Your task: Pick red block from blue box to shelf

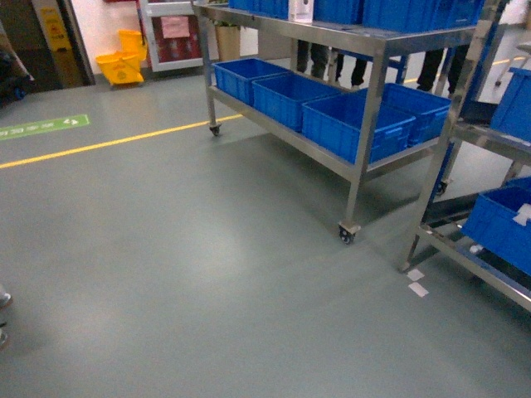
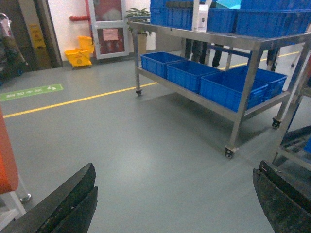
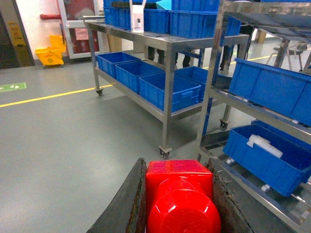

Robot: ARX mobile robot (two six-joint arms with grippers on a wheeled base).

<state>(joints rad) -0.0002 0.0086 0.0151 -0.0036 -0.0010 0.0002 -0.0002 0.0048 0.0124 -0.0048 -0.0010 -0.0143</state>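
Ahead of the robot, the head view shows grey floor (image 1: 207,274) and a steel shelf (image 1: 377,41) loaded with dark blue crates (image 1: 357,124), with neither arm nor the red block visible. Low in the left wrist view, the left gripper (image 2: 175,204) stands wide apart and empty; the right wrist view shows the right gripper (image 3: 179,204) clamped on the red block (image 3: 180,194), stud toward the camera. Keep the clamp firm, carry the block level, and approach a bare rail of the shelf, steering off the crates
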